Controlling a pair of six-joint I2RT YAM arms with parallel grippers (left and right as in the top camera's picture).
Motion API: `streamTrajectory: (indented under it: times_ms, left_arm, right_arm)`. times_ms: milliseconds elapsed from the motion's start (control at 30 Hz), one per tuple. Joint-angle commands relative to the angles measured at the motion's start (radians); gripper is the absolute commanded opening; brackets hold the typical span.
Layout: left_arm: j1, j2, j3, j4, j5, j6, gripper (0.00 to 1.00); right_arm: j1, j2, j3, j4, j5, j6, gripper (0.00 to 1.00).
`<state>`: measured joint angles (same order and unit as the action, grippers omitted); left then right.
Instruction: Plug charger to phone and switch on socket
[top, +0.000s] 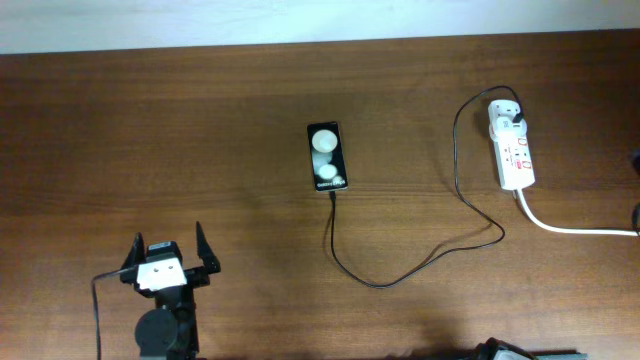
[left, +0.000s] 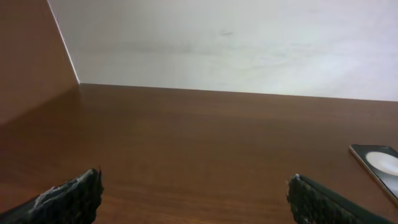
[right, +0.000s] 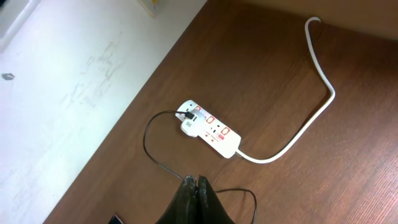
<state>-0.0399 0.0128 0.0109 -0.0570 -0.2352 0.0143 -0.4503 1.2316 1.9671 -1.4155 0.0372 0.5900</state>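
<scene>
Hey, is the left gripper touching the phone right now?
Apart. The overhead view shows a wide stretch of table between the left gripper and the phone.

Counter (top: 200, 130): dark reddish-brown wood, grain running lengthwise, with a dull sheen. Its far edge meets a plain white wall (left: 249, 43) marked with faint grey smudges. In the left wrist view a brown panel (left: 31, 56) of like tone rises at the left and joins the wall along a pale seam. In the right wrist view the white surface (right: 62, 93) beside the counter bears grey scuffs. Lighting even and diffuse; shadows weak.
</scene>
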Motion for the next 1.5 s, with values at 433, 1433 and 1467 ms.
streamTrajectory:
  times_ms: [433, 1433, 1467]
  left_arm:
    - [0.006, 0.001, -0.002, -0.023, 0.169, 0.093, 0.99]
    - [0.005, 0.001, -0.002, -0.023, 0.168, 0.093, 0.99]
    - [0.006, 0.001, -0.002, -0.023, 0.168, 0.093, 0.99]
  right_arm:
    - [0.005, -0.142, 0.004, -0.107, -0.003, -0.116, 0.04]
    - [0.008, -0.258, -0.121, -0.204, -0.064, -0.407, 0.99]
    - [0.027, -0.310, -0.193, -0.131, -0.098, -0.445, 0.99]
